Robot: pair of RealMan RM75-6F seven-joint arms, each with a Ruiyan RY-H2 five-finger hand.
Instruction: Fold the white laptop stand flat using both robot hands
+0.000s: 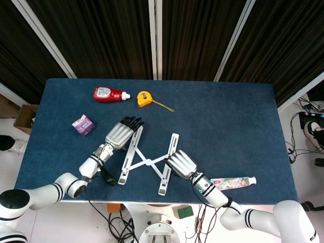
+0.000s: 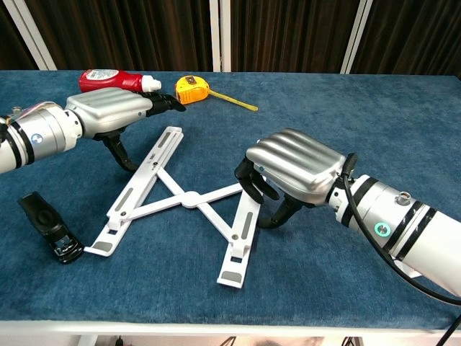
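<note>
The white laptop stand [image 1: 147, 159] lies on the blue table, its two rails joined by a crossed pair of struts [image 2: 189, 198]. My left hand [image 1: 120, 135] hovers over the far end of the left rail with fingers stretched out; in the chest view the left hand [image 2: 114, 111] points its thumb down just beside that rail. My right hand [image 1: 180, 164] sits over the right rail; in the chest view the right hand [image 2: 292, 168] has its fingertips [image 2: 251, 183] curled down at the rail and its thumb on the cloth to the right. Neither hand holds anything.
A red bottle [image 1: 108, 94] and a yellow tape measure [image 1: 144, 97] lie at the back. A purple box [image 1: 83, 125] is at the left. Near the front left lies a black object [image 2: 49, 225], and a toothpaste tube [image 1: 233, 180] at the front right.
</note>
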